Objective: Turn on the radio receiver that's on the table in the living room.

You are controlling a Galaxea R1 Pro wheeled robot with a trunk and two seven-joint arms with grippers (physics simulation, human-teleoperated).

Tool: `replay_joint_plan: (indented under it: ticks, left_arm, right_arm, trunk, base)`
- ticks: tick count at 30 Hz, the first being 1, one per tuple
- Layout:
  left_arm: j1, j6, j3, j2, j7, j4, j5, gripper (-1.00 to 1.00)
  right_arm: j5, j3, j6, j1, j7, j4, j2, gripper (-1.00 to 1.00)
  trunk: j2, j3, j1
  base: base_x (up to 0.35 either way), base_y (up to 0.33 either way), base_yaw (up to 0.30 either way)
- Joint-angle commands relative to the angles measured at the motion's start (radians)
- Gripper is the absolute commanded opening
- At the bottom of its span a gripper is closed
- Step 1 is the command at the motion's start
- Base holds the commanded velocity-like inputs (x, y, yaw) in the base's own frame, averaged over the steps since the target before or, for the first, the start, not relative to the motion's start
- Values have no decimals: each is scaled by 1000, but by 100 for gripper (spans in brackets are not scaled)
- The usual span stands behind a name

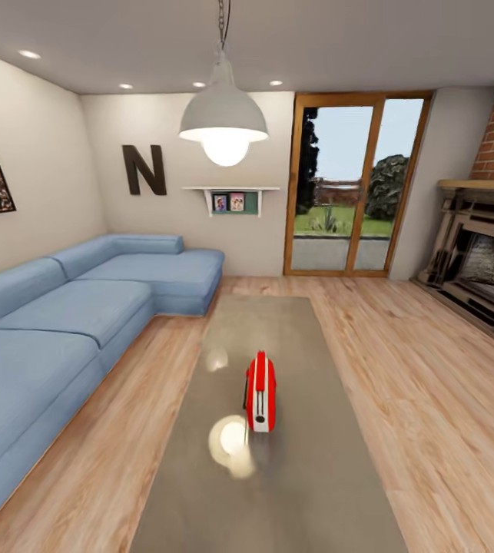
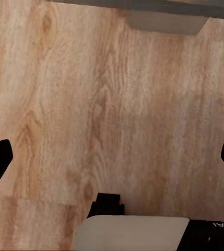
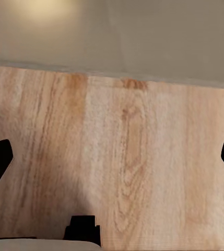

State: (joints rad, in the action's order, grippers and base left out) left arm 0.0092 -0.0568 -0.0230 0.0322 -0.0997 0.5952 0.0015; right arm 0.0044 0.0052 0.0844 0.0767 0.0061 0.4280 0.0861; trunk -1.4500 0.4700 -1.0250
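We face the radio (image 1: pixel 260 392) edge-on at centre frame on the table (image 1: pixel 308 491); both our grippers (image 2: pixel 112 157) (image 3: pixel 112 157) hang spread over floor, unused until we reach it.

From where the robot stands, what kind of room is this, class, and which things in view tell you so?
Most likely a living room: a blue sectional sofa lines the left wall, a brick fireplace sits on the right, and a long low table runs down the middle with a small red radio receiver on it.

Left gripper (image 2: pixel 112 157) and right gripper (image 3: pixel 112 157) fingers spread wide apart
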Motion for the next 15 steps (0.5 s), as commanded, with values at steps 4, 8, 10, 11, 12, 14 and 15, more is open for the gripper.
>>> replay_joint_plan:
  ticks: [4, 8, 10, 11, 12, 14, 15]
  left_arm:
    - [0, 0, 0, 0, 0, 0, 0, 100]
    - [0, 0, 0, 0, 0, 0, 0, 100]
    - [0, 0, 0, 1, 0, 1, 0, 100]
    - [0, 1, 1, 3, 0, 1, 0, 100]
    - [0, 1, 1, 4, 0, 1, 0, 100]
    - [0, 2, 1, 5, 0, 1, 1, 100]
    - [0, 3, 1, 6, 0, 1, 1, 100]
  right_arm:
    - [0, 0, 0, 0, 0, 0, 0, 100]
    - [-1, 0, 0, 0, 0, 0, 1, 100]
    - [-1, -1, 0, 0, 0, 0, 1, 100]
    - [-1, -1, 0, 0, 0, 1, 1, 100]
    - [-1, -1, 0, 0, 0, 1, 1, 100]
    - [-1, -1, 0, 0, 0, 1, 1, 100]
    - [-1, -1, 0, 0, 0, 1, 1, 100]
  trunk:
    - [0, 0, 0]
    - [0, 0, 0]
    - [0, 0, 0]
    - [0, 0, 0]
    - [0, 0, 0]
    - [0, 0, 0]
    - [0, 0, 0]
  base:
    - [241, 247, -279]
    - [202, 198, -227]
    - [54, 36, -47]
    - [27, 18, -23]
    - [17, 12, -15]
    - [9, 6, -8]
    - [5, 3, -10]
